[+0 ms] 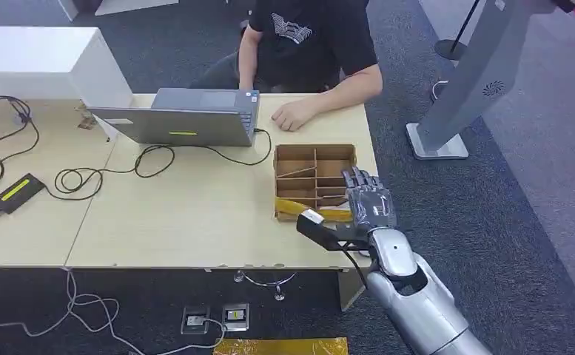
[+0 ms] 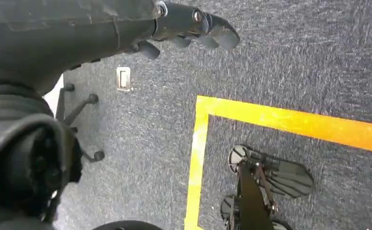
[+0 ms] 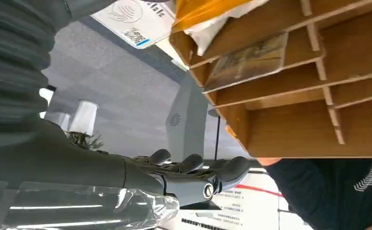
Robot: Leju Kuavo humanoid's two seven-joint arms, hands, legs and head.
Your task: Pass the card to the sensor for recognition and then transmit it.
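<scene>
Cardboard dividers are splitting the brown tray [image 1: 314, 151] into compartments at the centre right of the head view, and a card [image 3: 247, 58] is lying in one of them, seen close in the upper middle of the right wrist view as a flat, worn rectangle resting against a partition. That card is not being gripped by anything, so the task appears to be at its very start: picking up, presenting to the sensor and handing over all seem to be left. The right hand [image 1: 370, 205] is hovering at the tray's near right corner, just right of centre in the head view, with its fingers [image 3: 193, 165] stretched out and apart, holding nothing; in the right wrist view they are pointing past the tray's edge rather than into a compartment. A yellow wrapped strip [image 1: 321, 213] is lying along the tray's near edge, just beside the thumb. The left hand [image 2: 193, 28] is hanging down over grey carpet at the top of the left wrist view, fingers loosely bent and empty. Which object serves as the sensor I cannot tell; a small black device [image 1: 16, 192] is sitting at the left edge of the wooden table [image 1: 195, 222]. A person [image 1: 310, 44] in a black shirt is sitting at the top centre behind a grey laptop [image 1: 184, 118], one hand resting on the table near the tray.
</scene>
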